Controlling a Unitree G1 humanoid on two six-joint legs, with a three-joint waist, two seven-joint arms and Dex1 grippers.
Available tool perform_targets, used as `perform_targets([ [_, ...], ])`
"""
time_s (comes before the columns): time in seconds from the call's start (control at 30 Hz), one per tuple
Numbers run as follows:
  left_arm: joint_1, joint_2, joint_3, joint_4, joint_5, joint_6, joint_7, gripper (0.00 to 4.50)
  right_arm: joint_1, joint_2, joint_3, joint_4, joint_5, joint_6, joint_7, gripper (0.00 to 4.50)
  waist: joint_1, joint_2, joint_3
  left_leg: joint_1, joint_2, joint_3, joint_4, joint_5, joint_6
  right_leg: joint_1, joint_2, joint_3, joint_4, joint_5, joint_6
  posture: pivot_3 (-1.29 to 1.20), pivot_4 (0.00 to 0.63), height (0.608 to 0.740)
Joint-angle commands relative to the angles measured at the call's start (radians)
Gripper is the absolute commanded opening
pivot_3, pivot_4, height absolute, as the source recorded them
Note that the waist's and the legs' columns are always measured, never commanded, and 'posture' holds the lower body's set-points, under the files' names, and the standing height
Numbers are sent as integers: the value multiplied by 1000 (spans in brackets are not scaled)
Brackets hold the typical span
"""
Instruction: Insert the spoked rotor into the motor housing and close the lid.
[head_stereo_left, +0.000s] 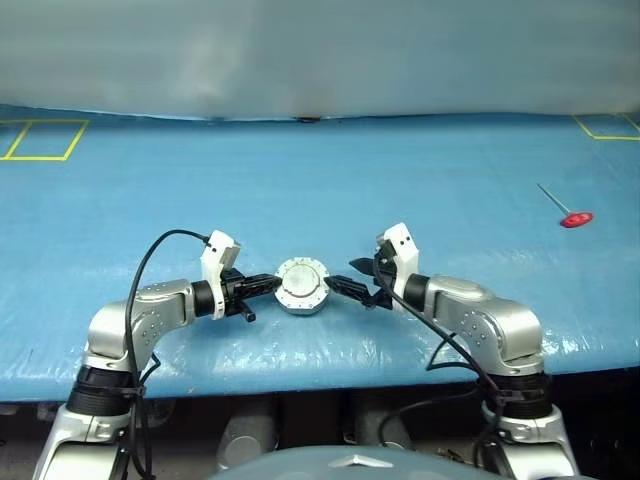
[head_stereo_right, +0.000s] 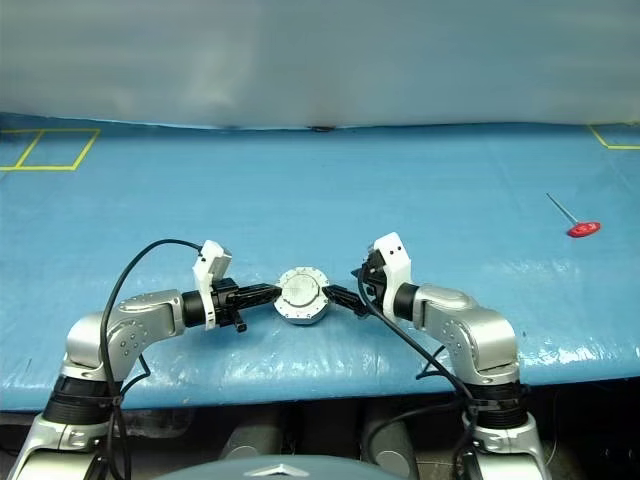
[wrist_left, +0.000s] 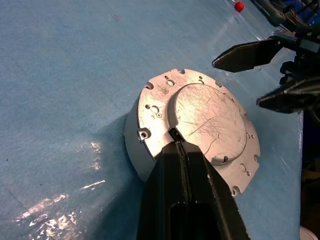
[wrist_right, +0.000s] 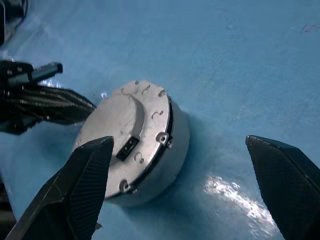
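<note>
The motor housing (wrist_right: 176, 131) stands on the blue table near its front edge, with the lid (head_stereo_left: 301, 283) lying on top, plain grey face up. The spoked rotor is hidden. My left gripper (wrist_left: 178, 146) is shut with nothing in it. Its tip is at the lid's (wrist_left: 207, 117) left rim, coming in from the left. My right gripper (head_stereo_left: 347, 277) stands open just right of the housing, holding nothing. In the right wrist view its two fingers (wrist_right: 85, 177) spread wide to either side of the housing, apart from it.
A thin tool with a red handle (head_stereo_left: 575, 218) lies far off at the right. Yellow tape lines (head_stereo_left: 45, 140) mark the far left and far right corners. The table's front edge (head_stereo_left: 320, 375) runs just below both arms.
</note>
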Motion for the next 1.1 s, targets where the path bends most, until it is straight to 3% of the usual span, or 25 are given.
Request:
perform_targets([
  [0.03,22,2,-38,16,21,17,3,0,-26,77,-106,7,88,125,-77,4475,0,1,0,0,0,0,0,0,0,0,0,0,0,0,1,0,150,740],
  [0.2,26,2,-34,11,21,16,2,0,-53,178,-229,49,175,251,-135,4475,-5,2,1,0,-4,0,0,0,0,0,0,1,0,1,3,0,150,740],
  [0.47,30,1,-35,4,23,15,-3,0,-61,244,-366,115,257,372,-166,4475,-8,3,1,0,-5,0,0,-1,2,0,0,1,0,3,5,0,150,740],
  [1.1,37,-1,-43,9,33,-1,-12,0,-13,257,-388,181,300,401,-158,4475,-16,5,1,0,-7,0,0,0,4,1,0,2,0,4,10,0,150,740],
])
